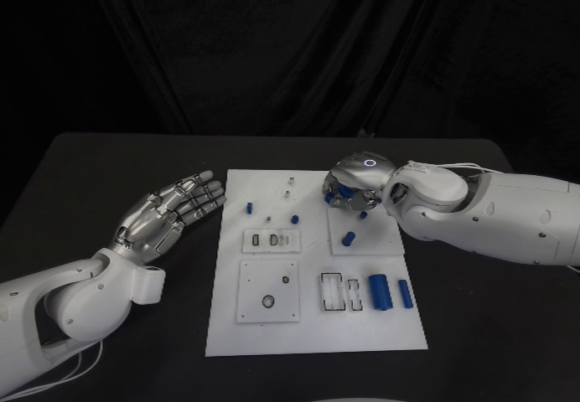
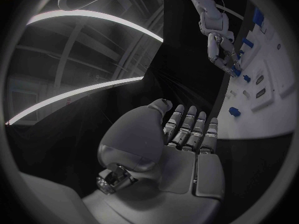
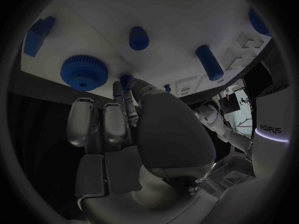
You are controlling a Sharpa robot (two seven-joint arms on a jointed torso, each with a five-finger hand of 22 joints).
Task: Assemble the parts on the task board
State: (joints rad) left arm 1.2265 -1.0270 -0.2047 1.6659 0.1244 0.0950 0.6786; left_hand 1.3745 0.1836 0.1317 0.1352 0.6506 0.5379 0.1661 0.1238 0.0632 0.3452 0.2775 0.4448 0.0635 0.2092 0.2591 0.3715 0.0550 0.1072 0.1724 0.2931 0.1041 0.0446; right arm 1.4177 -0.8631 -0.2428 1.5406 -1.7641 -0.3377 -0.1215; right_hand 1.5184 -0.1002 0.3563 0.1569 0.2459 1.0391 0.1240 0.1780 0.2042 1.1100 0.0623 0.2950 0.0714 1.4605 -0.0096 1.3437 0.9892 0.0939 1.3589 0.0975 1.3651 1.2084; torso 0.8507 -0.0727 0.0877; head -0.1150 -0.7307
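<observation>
A: Where is the task board?
B: Task board (image 1: 317,335), white, at the middle of the black table (image 1: 97,167). Recessed frames across its centre and near half; two small pegs (image 1: 289,179) near its far edge.

A: And the parts?
B: Small blue pieces scattered over the board. Two long cylinders (image 1: 378,293) side by side near the right edge of the near half. One short piece (image 1: 348,239) on the raised plate right of centre, another (image 1: 295,219) near the middle, one more (image 1: 251,207) toward the left edge. Blue gear (image 3: 84,72) lying flat on the board in the right wrist view, with two cylinders (image 3: 209,62) further along the same surface and a blue block (image 3: 38,35) toward its edge.

A: State of the right hand?
B: Right hand (image 1: 352,188) over the far right part of the board, palm down, fingers (image 3: 128,100) curled onto a small blue part (image 3: 126,78). Fingertips touching it; a full grasp cannot be told from these views. Seen also from the left wrist view, fingertips down at the board's edge among blue pieces.

A: State of the left hand?
B: Left hand (image 1: 168,213) released: flat, fingers straight and slightly apart, holding nothing. Placed over the bare table just left of the board, apart from it.
</observation>
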